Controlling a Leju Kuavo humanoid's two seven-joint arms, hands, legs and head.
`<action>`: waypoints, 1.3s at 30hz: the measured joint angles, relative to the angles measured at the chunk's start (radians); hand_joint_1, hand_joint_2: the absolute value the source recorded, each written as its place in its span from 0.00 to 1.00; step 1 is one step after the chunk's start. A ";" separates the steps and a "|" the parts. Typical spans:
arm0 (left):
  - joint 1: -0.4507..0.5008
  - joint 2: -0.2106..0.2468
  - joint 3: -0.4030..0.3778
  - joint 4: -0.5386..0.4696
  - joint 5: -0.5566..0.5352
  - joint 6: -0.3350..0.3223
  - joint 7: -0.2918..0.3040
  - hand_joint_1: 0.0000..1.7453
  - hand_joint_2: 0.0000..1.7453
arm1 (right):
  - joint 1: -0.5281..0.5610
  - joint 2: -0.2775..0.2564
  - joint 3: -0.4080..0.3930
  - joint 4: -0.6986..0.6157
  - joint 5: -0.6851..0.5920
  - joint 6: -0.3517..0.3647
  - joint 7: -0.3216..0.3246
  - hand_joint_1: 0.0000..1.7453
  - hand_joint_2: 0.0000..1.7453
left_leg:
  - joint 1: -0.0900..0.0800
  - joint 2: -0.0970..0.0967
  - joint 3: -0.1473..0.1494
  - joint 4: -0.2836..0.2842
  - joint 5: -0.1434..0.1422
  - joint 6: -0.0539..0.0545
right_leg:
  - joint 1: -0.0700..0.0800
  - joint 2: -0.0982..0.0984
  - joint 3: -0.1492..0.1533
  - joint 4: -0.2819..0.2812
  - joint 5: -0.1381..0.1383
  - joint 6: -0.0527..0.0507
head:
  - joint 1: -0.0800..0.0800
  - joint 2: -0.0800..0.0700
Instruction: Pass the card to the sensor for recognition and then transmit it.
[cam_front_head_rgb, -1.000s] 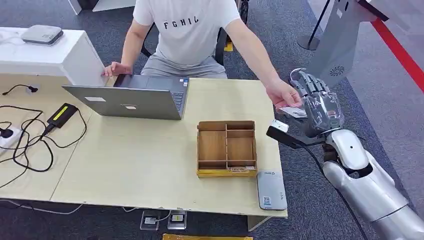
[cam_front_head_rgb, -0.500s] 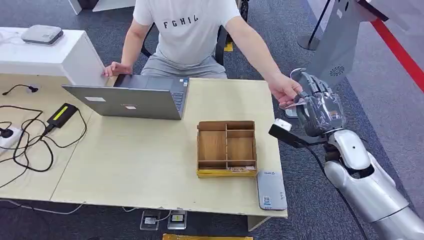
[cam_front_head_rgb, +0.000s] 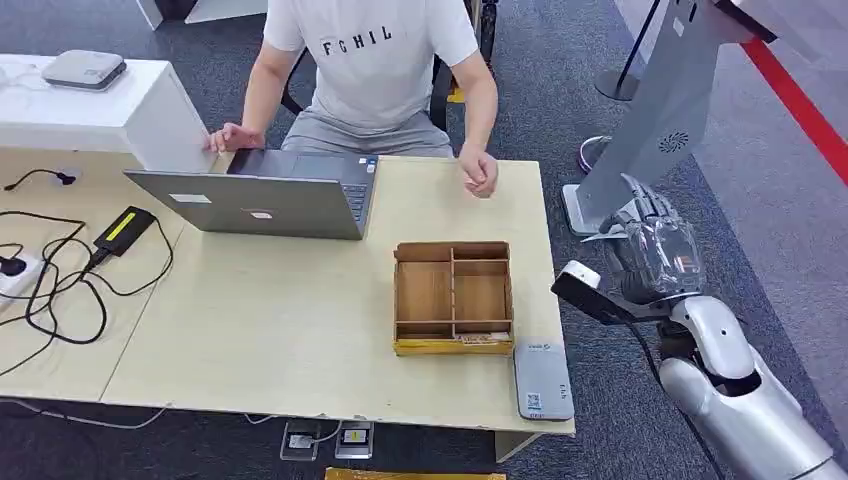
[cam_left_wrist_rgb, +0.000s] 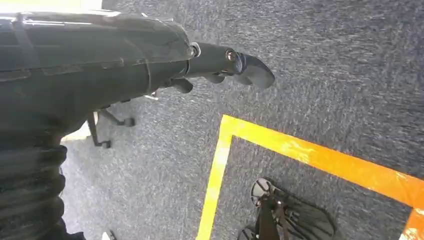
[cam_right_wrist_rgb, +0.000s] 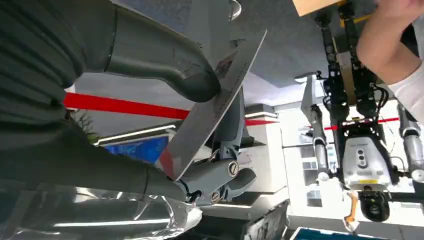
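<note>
1. Right hand (cam_front_head_rgb: 655, 240) is raised off the right end of the table (cam_front_head_rgb: 300, 330), pinching the card (cam_right_wrist_rgb: 215, 107) between thumb (cam_right_wrist_rgb: 165, 62) and darker fingers (cam_right_wrist_rgb: 220, 182); grip is closed on the card
2. Card sits edge-on in the right wrist view, tilted, thumb pressed on one face, fingers on the other; in the head view it shows as a thin pale sliver (cam_front_head_rgb: 598, 236) at the fingertips
3. Sensor pad (cam_front_head_rgb: 543, 378), a flat grey slab, lies on the table's near right corner, below and inward of the right hand, well apart from it
4. Wooden tray (cam_front_head_rgb: 453, 297) with compartments stands just beside the sensor pad, further inward from the hand
5. Person's hand (cam_front_head_rgb: 480, 172) hangs over the far table edge, apart from the robot's hand, fingers curled
6. Grey kiosk stand (cam_front_head_rgb: 655, 110) rises just beyond the right hand
7. Left hand (cam_left_wrist_rgb: 220, 62) points at the carpet near a yellow floor line (cam_left_wrist_rgb: 300, 150); whether its fingers are apart or together, cannot tell
8. Laptop (cam_front_head_rgb: 260, 200) sits open, far across the table from the right hand
</note>
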 joint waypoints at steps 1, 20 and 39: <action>0.000 0.000 0.000 0.000 0.001 0.005 0.002 0.00 1.00 | 0.015 -0.006 -0.003 -0.008 0.000 -0.008 -0.001 1.00 1.00 | 0.000 0.000 0.000 0.000 0.000 0.000 | 0.000 0.000 0.000 0.000 0.000 0.000 | 0.000 0.000; 0.001 -0.002 0.000 0.000 0.021 0.020 0.002 0.00 1.00 | 0.199 -0.071 -0.013 -0.141 -0.005 -0.029 -0.005 1.00 1.00 | 0.000 0.002 0.000 0.000 0.000 0.000 | 0.000 0.001 0.000 0.000 0.000 0.000 | 0.000 0.000; 0.001 0.002 0.000 0.000 0.008 0.011 -0.007 0.00 1.00 | 0.295 -0.095 0.065 -0.154 -0.108 -0.118 0.041 1.00 1.00 | 0.000 0.002 0.000 0.000 0.000 0.000 | 0.000 0.001 0.000 0.000 0.000 0.000 | 0.000 0.000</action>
